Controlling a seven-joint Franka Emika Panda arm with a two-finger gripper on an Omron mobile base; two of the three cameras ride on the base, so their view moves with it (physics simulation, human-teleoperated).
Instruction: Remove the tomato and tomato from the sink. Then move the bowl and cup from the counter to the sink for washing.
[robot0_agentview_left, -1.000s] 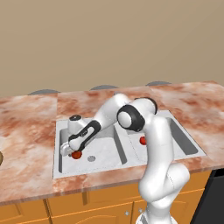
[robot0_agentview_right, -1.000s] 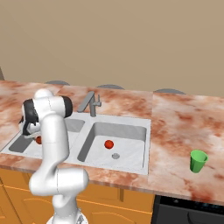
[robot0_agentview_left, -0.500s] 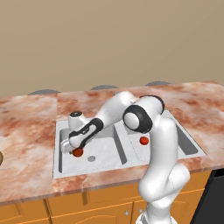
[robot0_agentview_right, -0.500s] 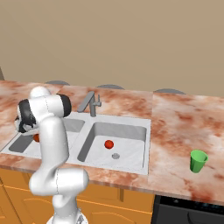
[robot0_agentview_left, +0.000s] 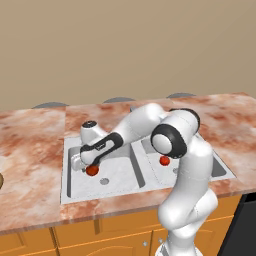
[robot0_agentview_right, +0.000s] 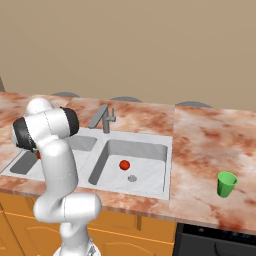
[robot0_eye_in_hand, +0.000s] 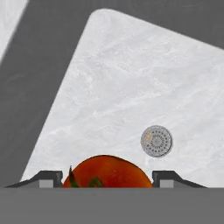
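Note:
My gripper (robot0_agentview_left: 89, 166) is down in the left basin of the sink (robot0_agentview_left: 100, 194), closed on a darker orange-red tomato (robot0_agentview_left: 92, 171). In the hand view that tomato (robot0_eye_in_hand: 107, 171) sits between my two fingertips (robot0_eye_in_hand: 49, 178), touching both. A brighter red tomato (robot0_agentview_left: 164, 160) lies in the right basin, near the drain (robot0_agentview_right: 132, 178). The green cup (robot0_agentview_right: 227, 184) stands upright on the counter (robot0_agentview_right: 200, 150) right of the sink. A sliver of the tan bowl (robot0_agentview_left: 1, 181) shows at the far left edge.
The grey faucet (robot0_agentview_right: 104, 118) rises behind the divider between the basins. The left basin's drain (robot0_eye_in_hand: 156, 141) lies just beyond the tomato. My arm (robot0_agentview_left: 175, 140) arches over the divider and the right basin. A dark appliance (robot0_agentview_right: 215, 242) sits below the counter at right.
The arm's elbow has shifted slightly right and the hand has risen a little with the left tomato. The jaws stay equally wide. The other tomato and the cup have not moved.

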